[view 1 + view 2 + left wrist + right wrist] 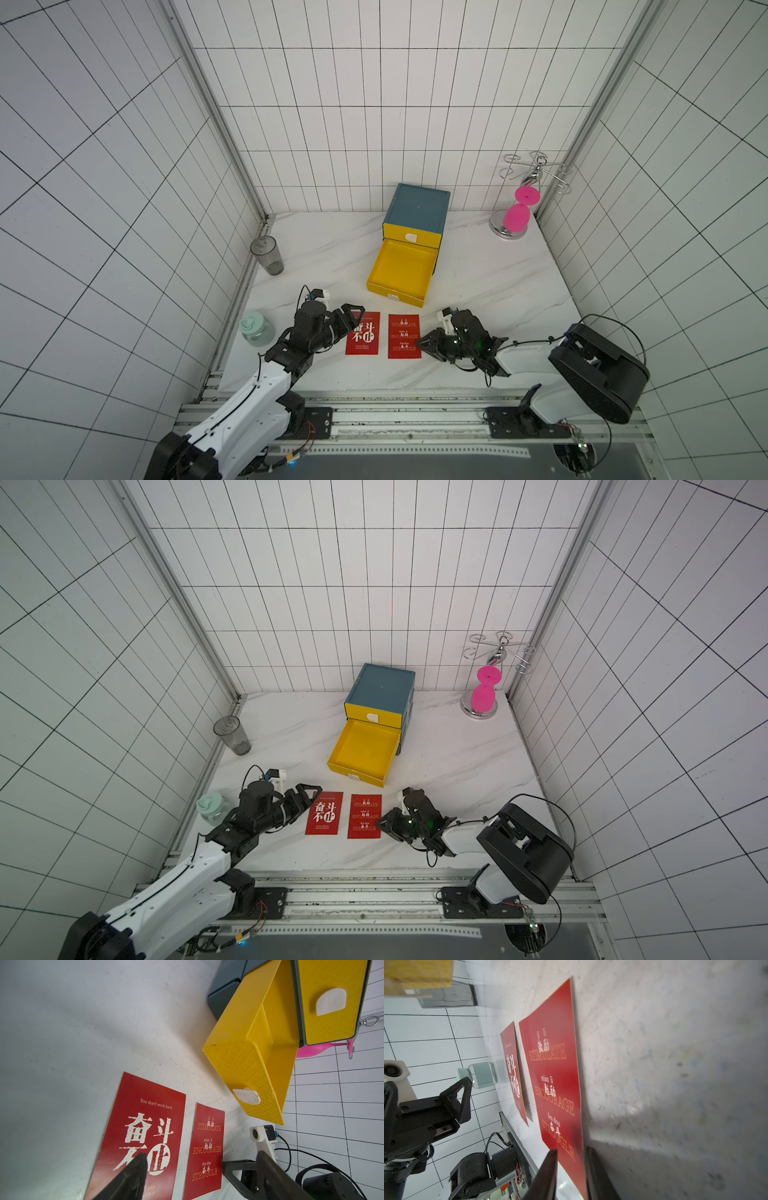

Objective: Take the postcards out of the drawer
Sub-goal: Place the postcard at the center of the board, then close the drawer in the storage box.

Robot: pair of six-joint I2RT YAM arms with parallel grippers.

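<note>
Nearly done, I'd judge: L postcard [363, 333] & R postcard [404, 336] lie flat, side by side on the surface [478, 291], just in front of the open drawer [401, 270]. Its floor looks bare in both top views, and no 3rd card is visible. The left claw [356, 318] gapes wide, empty, over the L postcard's edge. The right claw [420, 344]: the right wrist view shows its jaws slightly parted astride the R postcard's corner, not gripping. To do, prob.: back arms off.

Both top views: high over the robot's base, pitched steeply down, whole desk [498, 266] in frame, near-identical coverage. Wrist cams: low, close, skimming the desk. Left one faces the yellow drawer [245, 1059]; right one faces the left arm [471, 1169]. Both catch the STIMULATE postcard [207, 1147].
</note>
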